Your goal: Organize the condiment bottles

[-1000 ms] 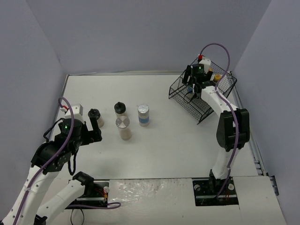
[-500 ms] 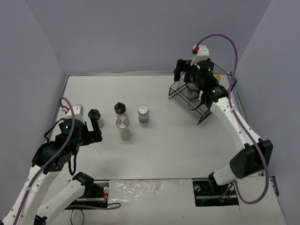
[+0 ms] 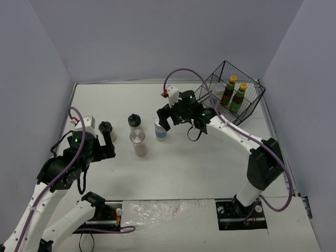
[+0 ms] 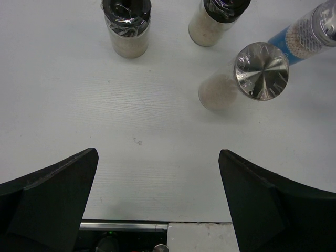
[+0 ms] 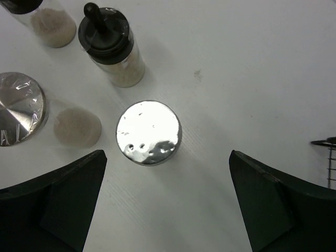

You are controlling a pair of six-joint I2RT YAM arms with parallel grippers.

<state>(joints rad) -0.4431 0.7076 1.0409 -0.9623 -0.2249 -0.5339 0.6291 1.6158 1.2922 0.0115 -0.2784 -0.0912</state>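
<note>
Top view: white table [image 3: 184, 168], purple walls, two arms. My right gripper [image 5: 166, 160] hangs straight over the blue-label jar [image 5: 149, 132] at mid-table. Its jaws are spread wide w/ nothing held, and the jar's silver lid sits centred btw the fingers. I read that as the line-up for a top-down grab, so the jar can go to the wire basket [image 3: 251, 107] at far right.

The basket holds two yellow-cap sauce bottles [image 3: 229, 92] upright, side by side. A pale container [image 3: 214, 91] sits beside them, too small to tell more.

My left gripper [image 4: 157, 173] is also wide open and empty, low over bare table on the near side of the group. It faces two black-cap shakers [image 4: 126, 23].

In the way for the right arm: one black-cap shaker [image 5: 108, 44] and a plain silver-lid jar [image 5: 18, 107] stand near the blue-label jar. The finger on that side must drop into the gap w/o knocking them.
</note>
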